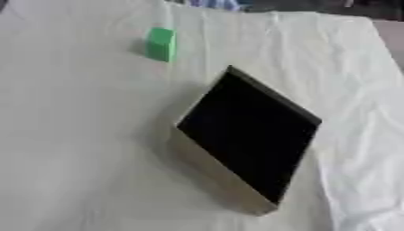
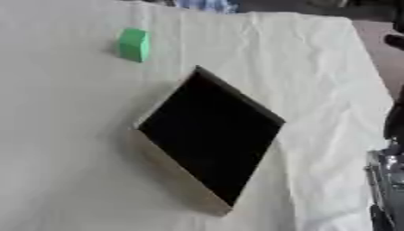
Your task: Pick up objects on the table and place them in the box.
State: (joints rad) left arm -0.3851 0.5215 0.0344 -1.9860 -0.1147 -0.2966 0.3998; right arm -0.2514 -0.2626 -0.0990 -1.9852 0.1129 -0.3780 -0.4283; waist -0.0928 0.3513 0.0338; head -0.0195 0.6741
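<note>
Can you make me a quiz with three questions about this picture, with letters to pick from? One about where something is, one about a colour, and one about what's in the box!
1. Where is the block compared with the box?
A. inside it
B. on the cloth beyond it, toward the far left
C. on top of its rim

2. What colour is the block?
A. green
B. red
C. blue

3. What shows inside the box?
A. a heap of toys
B. only a dark inside, nothing to be seen in it
C. a closed lid

Answers: 1 B, the block sits apart from the box on the white cloth. 2 A, it is bright green. 3 B, the box is open and looks black inside.
</note>
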